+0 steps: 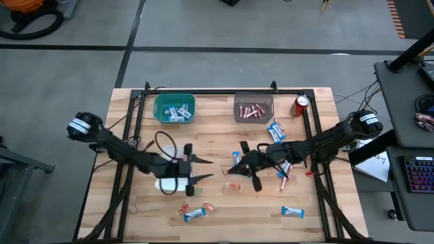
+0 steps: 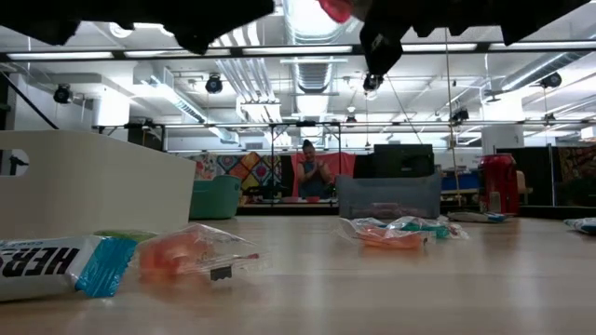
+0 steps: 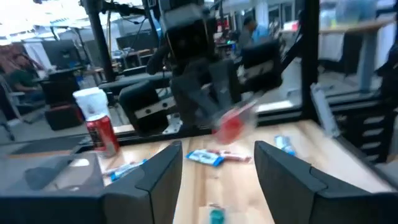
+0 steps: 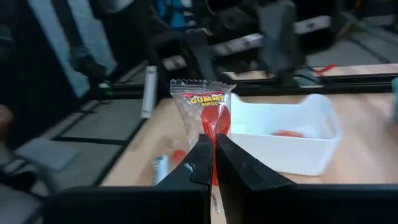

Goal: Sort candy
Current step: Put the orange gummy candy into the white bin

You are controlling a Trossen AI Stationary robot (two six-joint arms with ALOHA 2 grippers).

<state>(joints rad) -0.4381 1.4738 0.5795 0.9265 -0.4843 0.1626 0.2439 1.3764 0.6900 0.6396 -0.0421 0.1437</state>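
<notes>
- You have the right gripper clamped on a gummy packet, pinched low on the wrapper with the red sweet just above the fingertips. Keep that pinch tight and carry it level, because a thin wrapper looks likely to slip.
- The white bin sits just ahead of the right gripper with something red already inside, so it is probably the drop spot. Release only once the left gripper has taken the packet.
- The left gripper hangs with its fingers spread and nothing between them, right beside that bin — let it take the packet.
- Loose candy remains on the table: a blue-and-white bar near the front edge, others around the right gripper, well apart from the teal bin and grey bin.
</notes>
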